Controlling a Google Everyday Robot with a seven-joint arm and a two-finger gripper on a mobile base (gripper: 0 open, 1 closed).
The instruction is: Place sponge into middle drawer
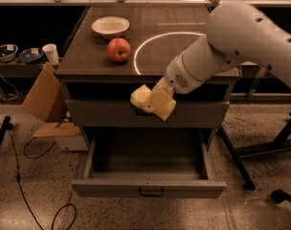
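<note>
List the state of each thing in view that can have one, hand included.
hand: shut on the sponge, in front of the upper drawer, higher than the middle drawer.
sponge: gripped, in the air, not yet in the drawer.
middle drawer: pulled open, floor bare.
upper drawer: closed.
apple: resting on the tabletop, untouched.
bowl: upright on the tabletop.

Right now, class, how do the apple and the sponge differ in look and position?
The apple is red and round; the sponge is pale yellow and blocky. The apple rests on the tabletop near the bowl; the sponge hangs in the gripper, in front of the cabinet and above the open drawer. The sponge looks larger than the apple.
</note>
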